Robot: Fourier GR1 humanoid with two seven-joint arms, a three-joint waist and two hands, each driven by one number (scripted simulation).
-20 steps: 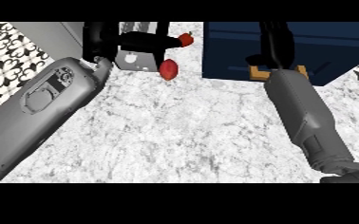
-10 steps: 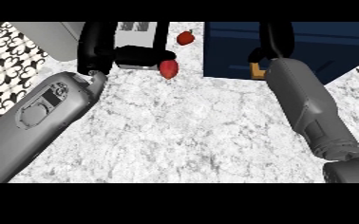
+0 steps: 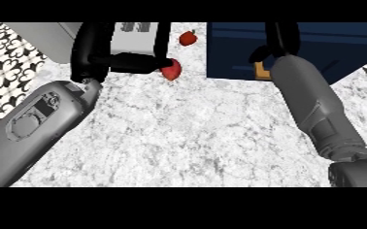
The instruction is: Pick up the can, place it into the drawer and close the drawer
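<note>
The handle shows only as a small orange patch at the front edge of the open dark blue drawer; my right wrist hides most of it. My right hand reaches past it over the drawer, fingers stretched toward the back and the thumb hooked to the left, with nothing seen in it. At the upper left, my left hand is open, its fingers spread around a grey-white box on the counter.
Two red vegetables lie by the left hand: one at its fingertip, one further back. A patterned wall borders the marble counter at the left. Both grey forearms cross the counter.
The right forearm has pushed forward toward the back of the counter. The right wrist has slid on over the orange handle, which has stayed where it was at the drawer's front.
</note>
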